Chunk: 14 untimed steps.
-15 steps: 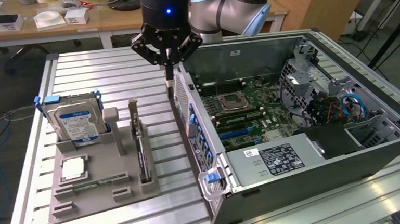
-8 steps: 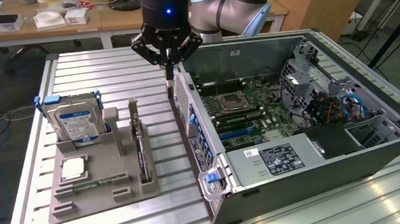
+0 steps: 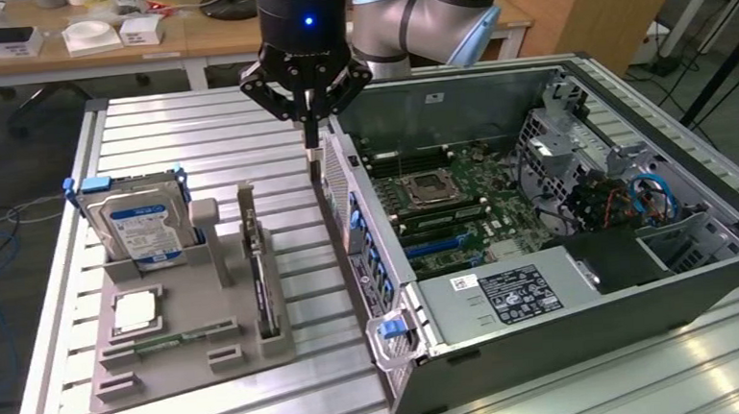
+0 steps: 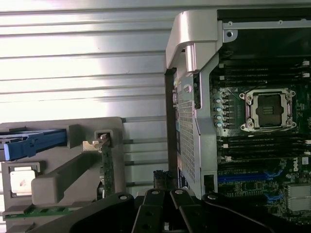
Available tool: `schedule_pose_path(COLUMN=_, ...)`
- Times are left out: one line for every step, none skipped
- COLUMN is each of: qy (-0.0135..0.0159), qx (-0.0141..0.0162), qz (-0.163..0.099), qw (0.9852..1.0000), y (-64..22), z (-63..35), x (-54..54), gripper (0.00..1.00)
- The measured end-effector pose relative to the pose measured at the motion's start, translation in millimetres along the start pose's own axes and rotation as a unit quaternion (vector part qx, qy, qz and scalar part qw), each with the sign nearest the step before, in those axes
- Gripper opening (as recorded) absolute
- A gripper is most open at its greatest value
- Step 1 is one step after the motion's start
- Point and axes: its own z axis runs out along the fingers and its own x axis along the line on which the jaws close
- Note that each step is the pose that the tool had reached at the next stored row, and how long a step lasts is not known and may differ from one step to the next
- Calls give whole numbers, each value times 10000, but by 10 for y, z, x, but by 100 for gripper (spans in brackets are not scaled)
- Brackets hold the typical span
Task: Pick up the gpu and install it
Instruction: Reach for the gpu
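1. While its fingers are clenched tight together, the gripper [image 3: 310, 122] hangs above the slatted table [image 3: 185, 132], right beside the open computer case's [image 3: 570, 334] back wall.
2. The gpu [image 3: 262, 291] is apart from the gripper, standing on edge in a slot of the gray holder [image 3: 180, 368], with its silvery bracket end nearer the gripper.
3. A hard drive [image 3: 140, 231] stands upright in the same holder, on the side of the gpu away from the case.

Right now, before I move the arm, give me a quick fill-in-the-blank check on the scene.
1. The claw is ____, not open.
2. The gpu stands in the grey holder, outside the computer ____.
3. The hard drive has a ____ and white label.
Missing: shut; case; blue.
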Motion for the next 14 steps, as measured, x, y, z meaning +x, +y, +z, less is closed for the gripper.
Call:
schedule_pose_path(qy=0, qx=0, qz=0, qw=10000, y=-1, z=0, x=19, gripper=11)
schedule_pose_path(qy=0, qx=0, qz=-1, qw=10000, y=-3, z=0, x=41, gripper=11)
schedule_pose_path(qy=0, qx=0, qz=-2, qw=10000, y=-5, z=0, x=65, gripper=11)
schedule_pose_path(qy=0, qx=0, qz=-2, qw=10000, y=-7, z=-1, x=93, gripper=11)
schedule_pose_path(qy=-1, qx=-1, qz=-4, qw=10000, y=-9, z=-1, x=122, gripper=11)
schedule_pose_path(qy=0, qx=-1, qz=-4, qw=10000, y=-11, z=-1, x=152, gripper=11)
schedule_pose_path(qy=0, qx=0, qz=-5, qw=10000, y=-14, z=-2, x=182, gripper=11)
schedule_pose_path(qy=0, qx=-1, qz=-6, qw=10000, y=-16, z=-2, x=213, gripper=11)
schedule_pose_path(qy=0, qx=-1, qz=-7, qw=10000, y=-18, z=-2, x=245, gripper=11)
schedule_pose_path(qy=0, qx=0, qz=-9, qw=10000, y=-21, z=-3, x=274, gripper=11)
schedule_pose_path(qy=0, qx=-1, qz=-11, qw=10000, y=-23, z=-3, x=303, gripper=11)
schedule_pose_path(qy=0, qx=0, qz=-13, qw=10000, y=-25, z=-3, x=329, gripper=11)
schedule_pose_path(qy=0, qx=-1, qz=-15, qw=10000, y=-27, z=-3, x=357, gripper=11)
schedule_pose_path(qy=0, qx=-1, qz=-17, qw=10000, y=-30, z=-3, x=385, gripper=11)
